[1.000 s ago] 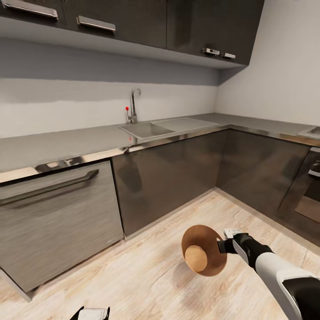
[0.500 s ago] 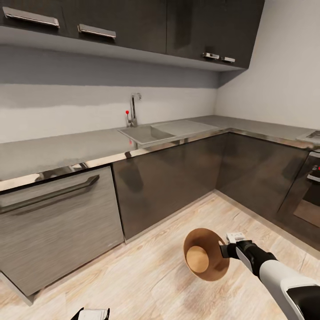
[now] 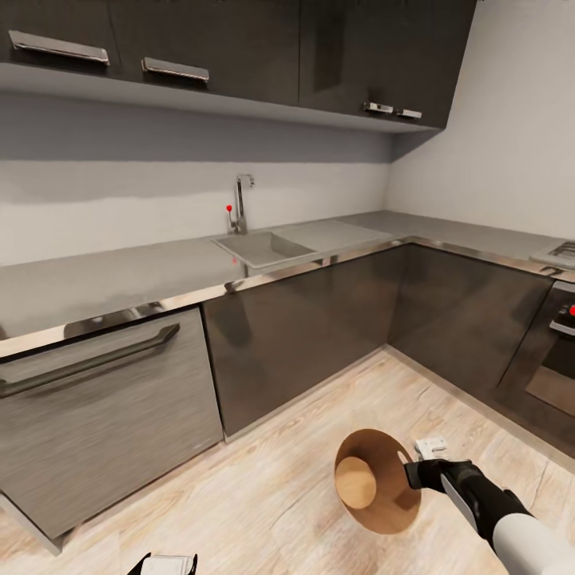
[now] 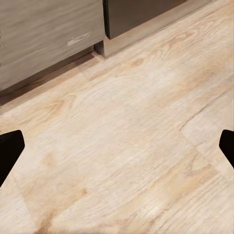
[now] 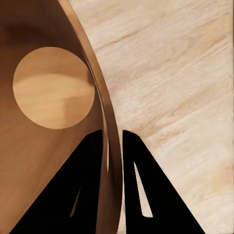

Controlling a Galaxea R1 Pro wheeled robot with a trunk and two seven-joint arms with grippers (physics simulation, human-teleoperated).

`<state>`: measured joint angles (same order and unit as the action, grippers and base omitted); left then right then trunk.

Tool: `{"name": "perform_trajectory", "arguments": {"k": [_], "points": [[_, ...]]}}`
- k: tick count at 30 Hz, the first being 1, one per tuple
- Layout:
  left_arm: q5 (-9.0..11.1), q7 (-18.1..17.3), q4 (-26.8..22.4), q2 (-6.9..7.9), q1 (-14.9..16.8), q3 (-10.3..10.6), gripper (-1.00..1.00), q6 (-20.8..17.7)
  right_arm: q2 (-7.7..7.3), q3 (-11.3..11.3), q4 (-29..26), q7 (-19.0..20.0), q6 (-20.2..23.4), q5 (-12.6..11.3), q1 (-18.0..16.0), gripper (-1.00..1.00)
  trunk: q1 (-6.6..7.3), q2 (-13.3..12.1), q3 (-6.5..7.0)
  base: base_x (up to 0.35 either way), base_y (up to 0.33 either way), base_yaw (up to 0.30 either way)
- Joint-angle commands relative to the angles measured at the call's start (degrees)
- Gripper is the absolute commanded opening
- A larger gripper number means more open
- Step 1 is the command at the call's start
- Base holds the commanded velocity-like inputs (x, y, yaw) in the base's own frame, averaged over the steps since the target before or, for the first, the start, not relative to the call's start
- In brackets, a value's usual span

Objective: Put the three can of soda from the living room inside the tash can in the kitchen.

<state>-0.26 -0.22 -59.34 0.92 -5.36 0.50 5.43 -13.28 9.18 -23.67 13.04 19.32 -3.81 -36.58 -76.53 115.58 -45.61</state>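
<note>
Head view: kitchen corner ahead, with glossy dark cabinet fronts (image 3: 319,327), a grey counter (image 3: 120,275), a matte grey sink (image 3: 267,247) and a tall tap (image 3: 239,204) behind it. Low at the right, the tash can (image 3: 375,481) held above the light wood floor (image 3: 263,495), tipped so its brown inside and round paler bottom face the camera. Right end effector (image 3: 411,473) clamped on the can's rim, one finger inside the wall and one outside, seen plainly in the right wrist view (image 5: 113,141). No soda cans visible inside the can. Left end effector (image 3: 164,565) low at the bottom edge of the head view; in the left wrist view, fingertips (image 4: 9,151) spread wide apart over bare floor, gripping nothing.
</note>
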Motion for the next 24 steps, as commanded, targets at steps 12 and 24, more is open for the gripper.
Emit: {"name": "perform_trajectory", "arguments": {"k": [12, 24], "points": [[0.00, -0.29, 1.19, 0.24, 1.33, -0.06, 1.00, -0.69, -1.27, -0.36, -0.48, 0.41, -6.87, -0.77, 5.35, -1.00, 2.65, -4.82, 2.17, 0.000, 0.000, 0.000], [-0.13, -0.31, 7.30, 0.33, 4.93, -0.02, 1.00, -0.72, -1.40, -0.62, -0.29, 0.48, -15.26, -1.00, 10.74, -1.00, 5.28, -9.64, 4.32, 0.000, 0.000, 0.000]]}}
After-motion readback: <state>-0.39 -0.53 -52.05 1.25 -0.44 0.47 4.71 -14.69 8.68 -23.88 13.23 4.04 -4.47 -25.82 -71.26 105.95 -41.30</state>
